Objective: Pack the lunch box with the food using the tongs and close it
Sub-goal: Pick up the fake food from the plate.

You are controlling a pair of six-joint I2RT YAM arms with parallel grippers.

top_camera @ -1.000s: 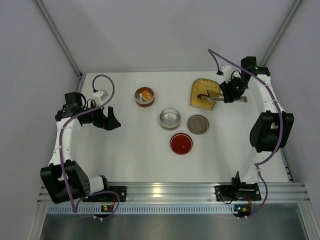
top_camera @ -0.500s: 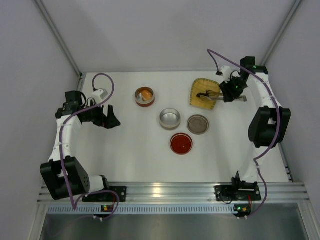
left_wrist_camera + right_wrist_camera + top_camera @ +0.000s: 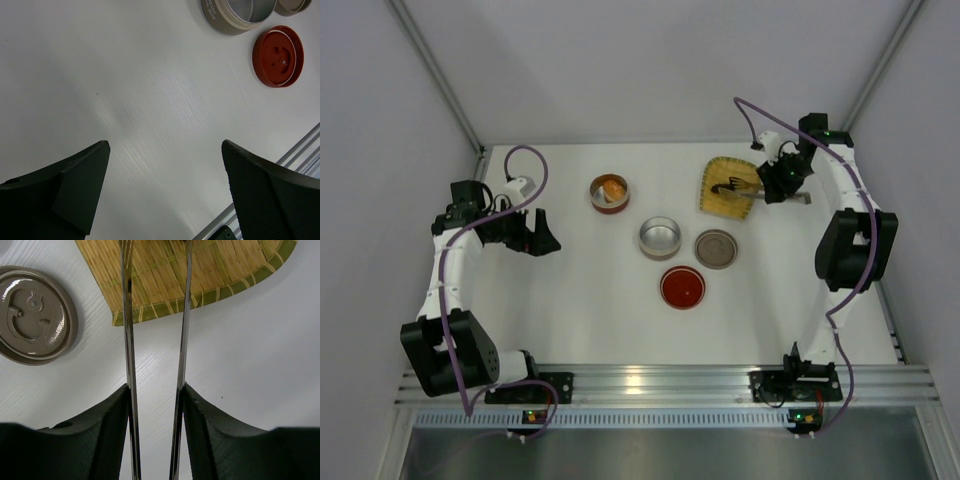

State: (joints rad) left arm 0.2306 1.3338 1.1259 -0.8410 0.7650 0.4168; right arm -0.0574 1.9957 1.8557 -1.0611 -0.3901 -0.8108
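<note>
My right gripper (image 3: 777, 183) (image 3: 155, 390) is shut on the silver tongs (image 3: 128, 340), one arm against each finger. The tongs reach left over the yellow woven tray (image 3: 718, 203) (image 3: 220, 275); the wrist view cuts off their tips. A small black piece of food (image 3: 724, 186) lies on the tray by the tips; whether they touch it I cannot tell. The orange chunk (image 3: 613, 187) sits inside a red-brown tin (image 3: 609, 204). An empty silver tin (image 3: 660, 238) (image 3: 240, 12) stands mid-table. My left gripper (image 3: 536, 238) (image 3: 165, 145) hangs open over bare table at the left.
A grey-brown lid (image 3: 716, 248) (image 3: 32, 315) lies right of the silver tin, and a red lid (image 3: 682, 287) (image 3: 278, 56) lies in front of it. White walls close in the table on three sides. An aluminium rail (image 3: 660, 380) runs along the near edge.
The right arm has drawn slightly toward the far wall, carrying the tongs with it over the tray. The left arm has hardly moved.
</note>
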